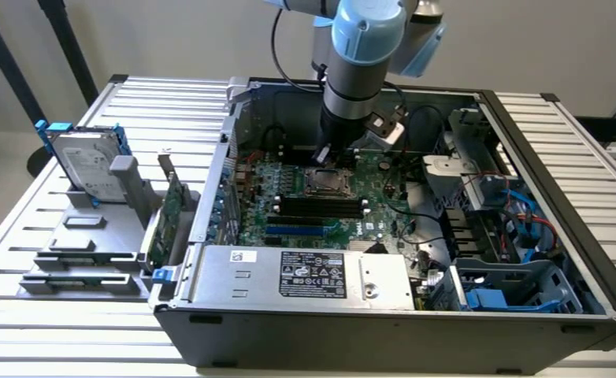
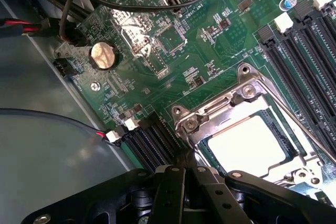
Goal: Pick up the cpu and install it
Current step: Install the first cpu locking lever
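On the exterior view's left, hard drive (image 1: 85,165) with blue rails stands in a grey rack (image 1: 87,253) on the table (image 1: 3,236). Centre: open computer case (image 1: 392,335), tool (image 1: 327,160) low over the socket frame (image 1: 324,183). Wrist view adds detail: coin battery (image 2: 102,56), then cpu (image 2: 251,146) lying pale inside that frame, tool fingers (image 2: 172,192) pressed together just beside it, gripping nothing.

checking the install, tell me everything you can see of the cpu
The cpu is a flat square chip with a pale, glaring silver metal top. It lies level in the socket of the green board, ringed by the socket's metal frame. The shut hand sits just off one corner; contact with the chip cannot be told.
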Controlling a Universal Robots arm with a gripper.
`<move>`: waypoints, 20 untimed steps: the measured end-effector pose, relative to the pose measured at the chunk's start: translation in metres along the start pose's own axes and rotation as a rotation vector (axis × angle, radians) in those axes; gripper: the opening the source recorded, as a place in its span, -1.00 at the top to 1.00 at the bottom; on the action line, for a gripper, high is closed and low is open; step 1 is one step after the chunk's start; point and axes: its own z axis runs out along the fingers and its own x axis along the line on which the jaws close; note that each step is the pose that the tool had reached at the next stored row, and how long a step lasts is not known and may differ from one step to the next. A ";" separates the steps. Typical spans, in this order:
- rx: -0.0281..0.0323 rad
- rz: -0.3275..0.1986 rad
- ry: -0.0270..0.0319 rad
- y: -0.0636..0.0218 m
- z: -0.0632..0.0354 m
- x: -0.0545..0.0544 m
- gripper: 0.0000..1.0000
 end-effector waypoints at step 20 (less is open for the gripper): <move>0.0153 -0.009 0.0148 0.0013 0.0001 0.001 0.79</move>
